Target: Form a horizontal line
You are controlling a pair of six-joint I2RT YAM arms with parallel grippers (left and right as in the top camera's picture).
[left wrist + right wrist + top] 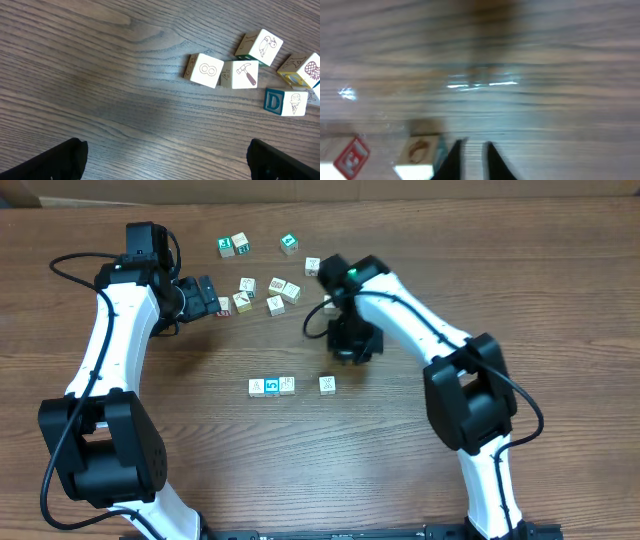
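Around right gripper (352, 346): bare table (520, 290) on its outer side and ahead, far edge well off. On its base side, just beside it, sits one whitish cube (327, 384), a gap apart from the other three of the horizontal line (271, 386), which touch. Loose cubes (277, 285) lie ahead-left, between it and left gripper (207, 295). Right fingers nearly together, gripping nothing; left spread wide, also empty.
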